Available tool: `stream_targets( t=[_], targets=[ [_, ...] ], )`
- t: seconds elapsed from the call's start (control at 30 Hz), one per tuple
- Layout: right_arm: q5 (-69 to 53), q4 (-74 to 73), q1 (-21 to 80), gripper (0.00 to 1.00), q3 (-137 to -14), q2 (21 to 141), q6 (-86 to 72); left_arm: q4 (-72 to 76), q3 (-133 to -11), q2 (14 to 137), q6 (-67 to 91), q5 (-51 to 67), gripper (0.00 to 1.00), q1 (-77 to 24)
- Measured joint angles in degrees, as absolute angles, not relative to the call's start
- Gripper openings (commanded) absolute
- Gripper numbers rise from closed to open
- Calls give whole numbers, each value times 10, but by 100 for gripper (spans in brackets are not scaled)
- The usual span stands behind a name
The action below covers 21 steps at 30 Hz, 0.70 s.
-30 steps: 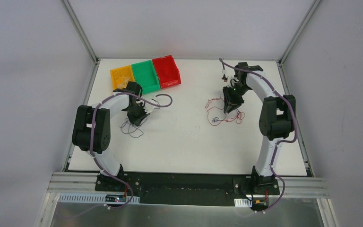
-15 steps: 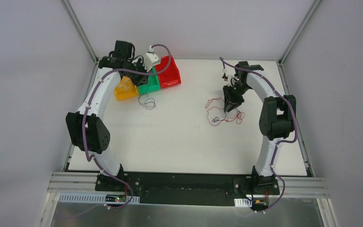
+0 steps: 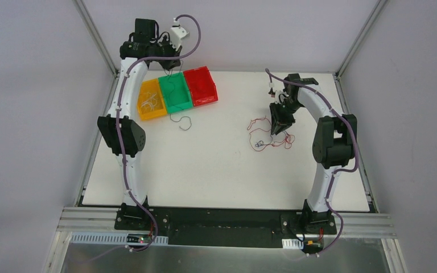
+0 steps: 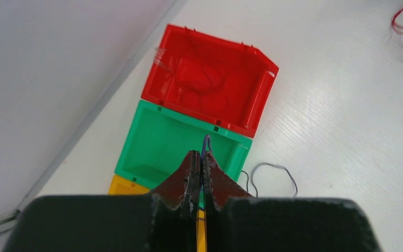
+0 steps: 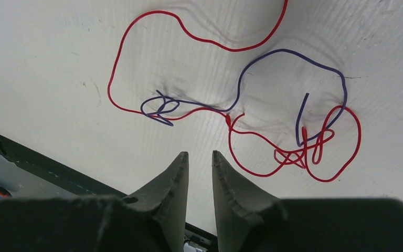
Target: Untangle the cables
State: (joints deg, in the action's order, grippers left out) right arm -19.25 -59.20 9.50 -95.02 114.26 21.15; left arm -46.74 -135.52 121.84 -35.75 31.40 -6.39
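My left gripper (image 3: 168, 60) is raised over the green bin (image 3: 174, 92) at the back left. In the left wrist view it (image 4: 199, 156) is shut on a thin dark purple-blue cable (image 4: 206, 143), whose loose end curls on the table (image 4: 274, 169) beside the bin (image 3: 180, 120). My right gripper (image 3: 277, 124) hovers low over a tangle of red cable (image 3: 268, 138). In the right wrist view it (image 5: 199, 155) is slightly open and empty, with a red cable (image 5: 199, 37) and a purple cable (image 5: 288, 55) looped together on the table beyond it.
Three bins stand in a row at the back left: yellow (image 3: 150, 101) with whitish wires in it, green, and red (image 3: 200, 85) with a faint red wire inside (image 4: 204, 79). The enclosure walls rise close behind them.
My left arm has lifted off the table with the dark cable and swung back and up over the bins, the cable trailing below. The right arm has hardly moved.
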Motion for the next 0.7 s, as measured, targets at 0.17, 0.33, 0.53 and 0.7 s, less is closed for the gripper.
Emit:
stream_targets(
  t=[0.17,0.33,0.53,0.7],
  targets=[
    [-188,-592,92,26,-948,1142,213,-453,-1406,1192,-328,340,0,-64],
    [-189,-592,91,26,-948,1142,213,-415,-1416,1146,-303,350,0,-64],
    [-189,-593,91,26,-954,1142,212,-368,-1444,1138,-293,342,0,-64],
    [-189,-593,91,26,-955,1142,212,-333,-1450,1140,-299,320,0,-64]
  ],
)
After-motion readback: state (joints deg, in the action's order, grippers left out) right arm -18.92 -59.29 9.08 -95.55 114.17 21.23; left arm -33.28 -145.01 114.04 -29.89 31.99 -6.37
